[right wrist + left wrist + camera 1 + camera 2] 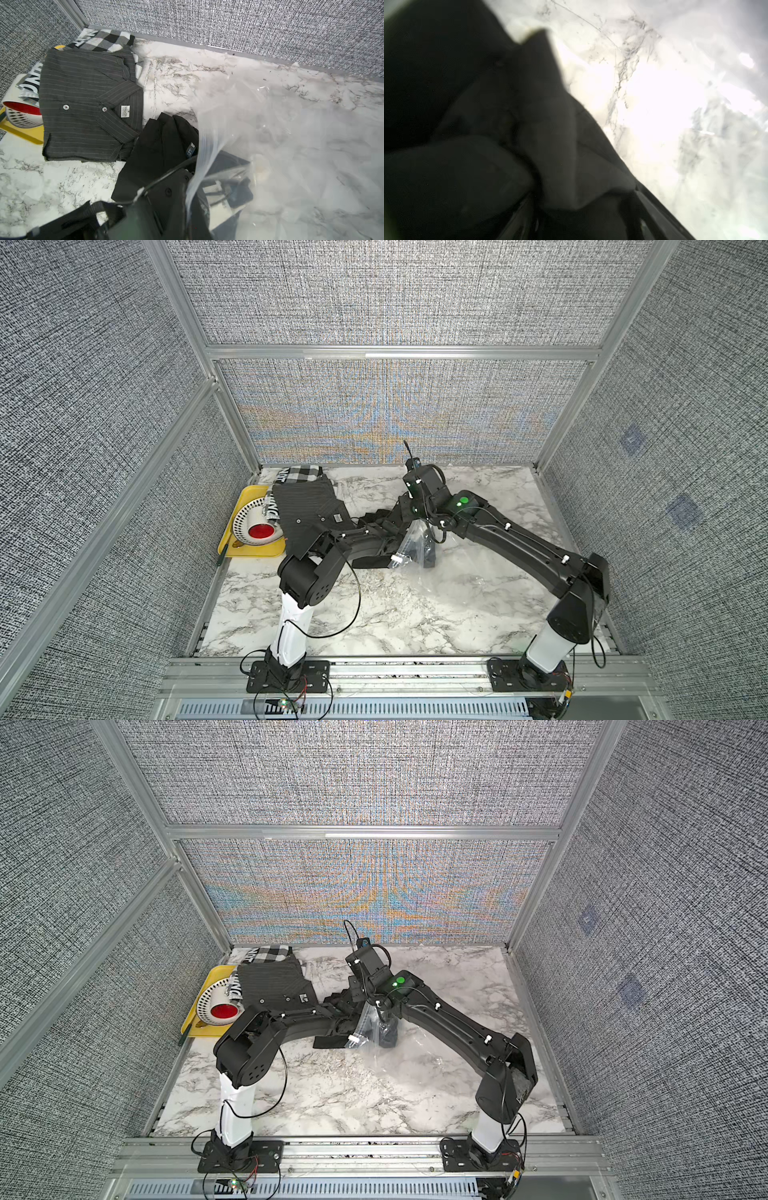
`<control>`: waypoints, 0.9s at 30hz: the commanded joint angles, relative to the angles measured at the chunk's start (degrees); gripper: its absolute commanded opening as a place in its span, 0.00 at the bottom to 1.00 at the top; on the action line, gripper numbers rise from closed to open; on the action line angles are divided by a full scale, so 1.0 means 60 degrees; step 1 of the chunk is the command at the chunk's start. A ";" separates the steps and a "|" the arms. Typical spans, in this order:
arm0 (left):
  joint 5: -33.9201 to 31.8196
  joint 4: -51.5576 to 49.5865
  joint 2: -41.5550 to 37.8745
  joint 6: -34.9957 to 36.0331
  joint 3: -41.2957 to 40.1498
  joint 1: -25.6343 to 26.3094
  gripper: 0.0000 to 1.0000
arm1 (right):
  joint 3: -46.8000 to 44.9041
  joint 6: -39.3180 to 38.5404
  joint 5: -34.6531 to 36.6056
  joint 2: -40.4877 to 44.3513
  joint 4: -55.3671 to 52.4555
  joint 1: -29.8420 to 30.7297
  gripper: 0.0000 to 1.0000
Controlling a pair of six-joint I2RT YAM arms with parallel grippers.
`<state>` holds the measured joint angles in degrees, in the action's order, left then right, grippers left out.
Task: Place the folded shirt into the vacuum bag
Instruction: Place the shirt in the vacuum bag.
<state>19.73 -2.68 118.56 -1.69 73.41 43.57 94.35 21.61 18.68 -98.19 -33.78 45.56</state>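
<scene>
In both top views the vacuum bag (440,572) lies crumpled in the middle of the marble table (374,626). Its mouth is lifted up to the right gripper (409,516), which is pinched tight on the lip. A white clip (397,560) sits on the mouth's edge. The left arm reaches into the mouth over the black folded shirt (370,563), which lies at the opening. A dark shape inside the plastic is probably the left gripper (426,551); I cannot tell how its jaws stand. Open marble runs from the bag to the table's near edge and to the wall on the robot's right. Left of the bag crowd a striped shirt (307,506), a checked shirt (305,473), a yellow tray (249,493) and a bowl (249,522).

The left wrist view is blurred: black cloth (467,124) lies beside marble seen through wrinkled plastic (675,124).

Only the right wrist view shows the black shirt (162,149) touching the striped shirt's (83,104) corner, and the bag's zip band (203,153) crossing over the black shirt.
</scene>
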 commanded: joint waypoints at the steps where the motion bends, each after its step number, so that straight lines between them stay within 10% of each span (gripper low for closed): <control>1: -0.1711 -0.0857 0.0316 0.0891 0.0362 0.0267 0.81 | 0.0096 0.0222 -0.0461 -0.0066 0.0167 0.0128 0.00; 10: -0.3811 -0.1574 0.1086 0.0561 0.1193 0.0480 0.81 | -0.0223 0.0972 0.0680 -0.0277 -0.0572 0.1017 0.00; 18: -0.3206 -0.1510 0.1289 -0.0094 0.1391 0.0458 0.02 | -0.0178 0.1693 0.1899 -0.0242 -0.1301 0.1473 0.00; 27: -0.2073 -0.1746 0.0936 -0.0468 0.1282 0.0136 0.00 | -0.0156 0.1621 0.3099 0.0556 -0.1434 0.1843 0.00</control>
<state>3.07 -4.43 124.07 -2.61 81.32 45.32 94.17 31.51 35.42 -96.18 -41.23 55.61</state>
